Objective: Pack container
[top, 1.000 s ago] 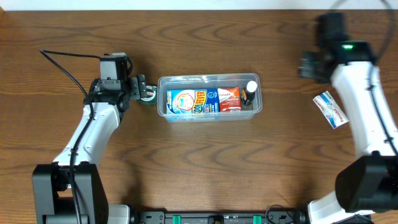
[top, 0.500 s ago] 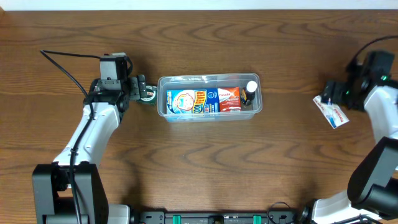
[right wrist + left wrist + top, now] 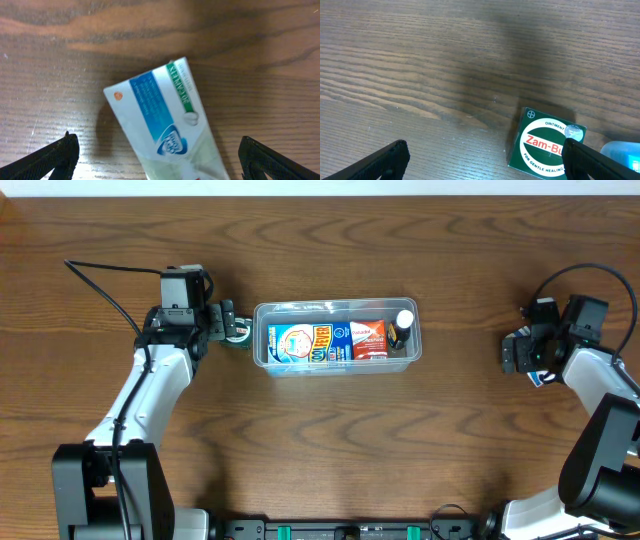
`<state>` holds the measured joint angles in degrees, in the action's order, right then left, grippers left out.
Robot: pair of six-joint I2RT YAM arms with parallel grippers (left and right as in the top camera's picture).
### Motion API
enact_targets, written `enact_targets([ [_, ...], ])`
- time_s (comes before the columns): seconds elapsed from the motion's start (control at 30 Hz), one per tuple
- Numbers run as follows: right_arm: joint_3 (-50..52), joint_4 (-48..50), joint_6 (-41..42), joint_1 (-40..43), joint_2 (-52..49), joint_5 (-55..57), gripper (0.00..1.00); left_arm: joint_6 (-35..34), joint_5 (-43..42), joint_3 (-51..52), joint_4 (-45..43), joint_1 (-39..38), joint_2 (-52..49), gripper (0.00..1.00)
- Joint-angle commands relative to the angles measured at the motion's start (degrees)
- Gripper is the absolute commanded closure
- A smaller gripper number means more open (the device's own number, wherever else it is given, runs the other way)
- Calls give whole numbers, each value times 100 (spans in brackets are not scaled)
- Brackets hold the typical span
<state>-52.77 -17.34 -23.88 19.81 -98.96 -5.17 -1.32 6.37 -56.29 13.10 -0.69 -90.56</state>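
The clear plastic container point(image 3: 262, 358) sits mid-table and holds a blue and yellow packet point(image 3: 300, 343), a red and white box point(image 3: 368, 339) and a small dark bottle with a white cap point(image 3: 403, 325). My left gripper point(image 3: 232, 323) is open just left of the container, over a green Zam-Buk box point(image 3: 545, 144) that lies by its right finger. My right gripper point(image 3: 522, 354) is open at the far right, directly above a white, blue and green packet point(image 3: 162, 120) lying between its fingers on the table.
A black cable point(image 3: 105, 285) runs from the left arm across the back left of the wooden table point(image 3: 320, 440). The container's blue edge shows at the lower right of the left wrist view point(image 3: 622, 150).
My right arm swung from the back right down and forward, and its gripper now covers the white packet. The left arm has not moved.
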Motion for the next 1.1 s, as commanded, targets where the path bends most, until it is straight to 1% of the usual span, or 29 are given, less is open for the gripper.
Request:
enact_targets([
  [0.0, 39, 9, -26, 15, 26, -22, 1, -4, 24, -94, 13, 20, -26, 2],
  [0.07, 39, -28, 212, 15, 26, -15, 1, -4, 26, -94, 13, 20, -26, 2],
  [0.2, 39, -313, 1045, 15, 26, 85, 1, -4, 24, -94, 13, 20, -26, 2],
  [0.33, 39, -498, 1611, 11, 26, 79, 3, -4, 24, -94, 13, 20, -26, 2],
  [0.4, 39, -525, 1808, -11, 26, 61, 7, -4, 26, -94, 13, 20, -26, 2],
  [0.43, 39, -520, 1908, -35, 26, 63, 7, -4, 24, -94, 13, 20, -26, 2],
  [0.5, 39, -461, 1910, -70, 26, 72, 7, -4, 24, -94, 13, 20, -26, 2],
  [0.77, 39, -372, 1910, -66, 26, 970, 8, -7, 26, -94, 13, 20, -26, 2],
  [0.9, 39, -352, 1910, -66, 26, 1154, 13, -4, 24, -94, 13, 20, -26, 2],
  [0.97, 39, -317, 1910, -66, 26, 1154, 18, -4, 24, -94, 13, 20, -26, 2],
  [1.07, 39, -273, 1910, -66, 26, 1139, 16, -7, 24, -94, 13, 20, -26, 2],
])
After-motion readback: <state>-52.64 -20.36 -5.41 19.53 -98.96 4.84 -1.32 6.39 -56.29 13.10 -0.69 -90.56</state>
